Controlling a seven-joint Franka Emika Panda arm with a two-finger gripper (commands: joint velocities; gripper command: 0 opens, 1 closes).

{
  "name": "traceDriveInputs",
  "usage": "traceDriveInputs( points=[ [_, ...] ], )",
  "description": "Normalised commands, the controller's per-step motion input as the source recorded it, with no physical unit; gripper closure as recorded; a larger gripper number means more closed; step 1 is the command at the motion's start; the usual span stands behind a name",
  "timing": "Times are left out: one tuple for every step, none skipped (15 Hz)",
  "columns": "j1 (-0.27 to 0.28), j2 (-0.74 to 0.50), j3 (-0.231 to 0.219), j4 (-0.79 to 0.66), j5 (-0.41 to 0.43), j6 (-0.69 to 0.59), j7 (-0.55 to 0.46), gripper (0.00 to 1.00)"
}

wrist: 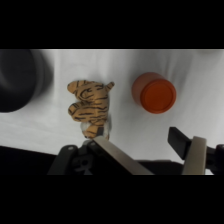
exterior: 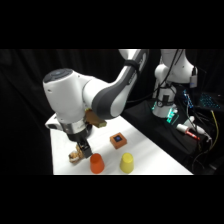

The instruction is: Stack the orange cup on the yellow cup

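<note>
White tabletop (exterior: pixel 150 155) against a black backdrop carries everything. At its near edge the orange cup (exterior: pixel 96 163) is seen upside down, with the yellow cup (exterior: pixel 127 163) just beside it, also inverted, the two apart. Above and to the left of the orange cup the gripper (exterior: pixel 82 148) is lowered, its fingers (wrist: pixel 196 155) spread wide with nothing held. A striped tiger toy (wrist: pixel 90 107) lies beside it. Farther back sits a brown block (exterior: pixel 118 141). A dark bowl (wrist: pixel 20 80) is seen in the wrist view.
</note>
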Motion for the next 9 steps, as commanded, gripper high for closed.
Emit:
traceDriveInputs(
  points=[
    [0.048,0.20,0.042,0.21,0.016,-0.06,0.05,0.00],
    [0.074,0.17,0.031,0.19,-0.002,-0.05,0.08,0.00],
    [0.088,0.15,0.021,0.17,-0.012,-0.05,0.10,0.00],
    [0.086,0.13,0.023,0.15,-0.006,-0.05,0.10,0.00],
    [0.090,0.11,0.015,0.13,-0.017,-0.03,0.12,0.00],
    [0.096,0.09,0.003,0.10,-0.036,-0.01,0.14,0.00],
    [0.081,0.07,0.005,0.08,-0.033,0.01,0.13,0.00],
    [0.062,0.06,-0.002,0.04,-0.034,0.05,0.12,0.00],
    [0.032,0.06,-0.003,0.01,-0.023,0.08,0.10,0.00]
  ],
)
